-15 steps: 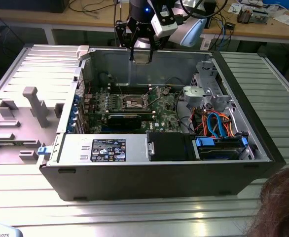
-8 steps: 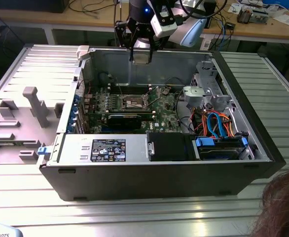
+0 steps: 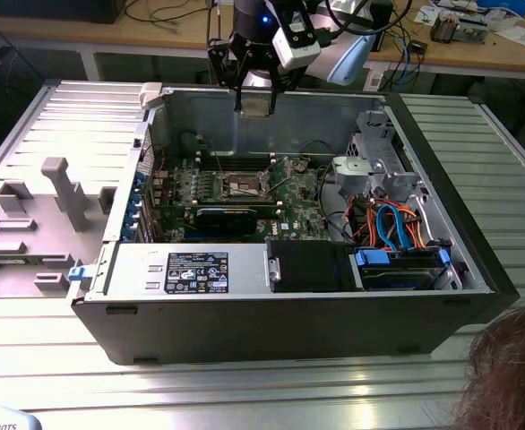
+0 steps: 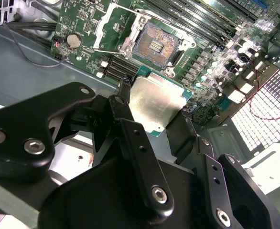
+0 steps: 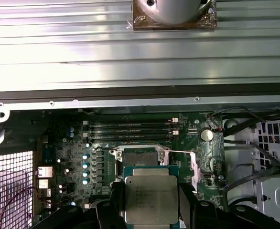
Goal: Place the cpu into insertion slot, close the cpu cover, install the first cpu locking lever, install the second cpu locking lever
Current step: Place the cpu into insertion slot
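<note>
My gripper (image 4: 155, 112) was clamped on the cpu (image 5: 151, 198) by two opposite edges, holding it level in the air over the open computer case (image 3: 245, 327). The uncovered insertion slot (image 4: 155, 45) lay below on the green board (image 4: 82, 19). I judged the chip light and stiff, but slick on its metal top and fragile underneath, so only a gentle grip on its side edges suited it.

Blk claw (image 4: 156, 102), silver screws (image 4: 159, 194); white-blue arm (image 3: 341, 55).
</note>
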`<state>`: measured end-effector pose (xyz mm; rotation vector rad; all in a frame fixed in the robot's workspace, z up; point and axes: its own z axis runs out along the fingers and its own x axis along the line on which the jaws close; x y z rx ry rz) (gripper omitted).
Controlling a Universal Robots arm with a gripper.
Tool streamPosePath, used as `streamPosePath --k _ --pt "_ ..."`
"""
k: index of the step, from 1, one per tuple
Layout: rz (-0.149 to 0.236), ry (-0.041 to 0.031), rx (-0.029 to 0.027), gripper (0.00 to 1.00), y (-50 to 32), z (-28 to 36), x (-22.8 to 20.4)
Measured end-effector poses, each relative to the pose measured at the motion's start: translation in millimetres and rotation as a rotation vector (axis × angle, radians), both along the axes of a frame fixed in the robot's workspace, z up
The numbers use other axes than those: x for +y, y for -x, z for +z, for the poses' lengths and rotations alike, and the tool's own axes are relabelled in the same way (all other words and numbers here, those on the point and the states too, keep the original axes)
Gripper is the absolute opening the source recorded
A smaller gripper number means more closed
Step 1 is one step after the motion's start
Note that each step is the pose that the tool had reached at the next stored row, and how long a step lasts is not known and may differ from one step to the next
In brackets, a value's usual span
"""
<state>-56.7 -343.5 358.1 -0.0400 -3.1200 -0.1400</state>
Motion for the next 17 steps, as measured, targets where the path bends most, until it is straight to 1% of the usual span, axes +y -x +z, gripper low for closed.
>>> streamPosePath --k 17 --pt "0.0 0.0 0.0 0.54 1.6 -3.3 0.0"
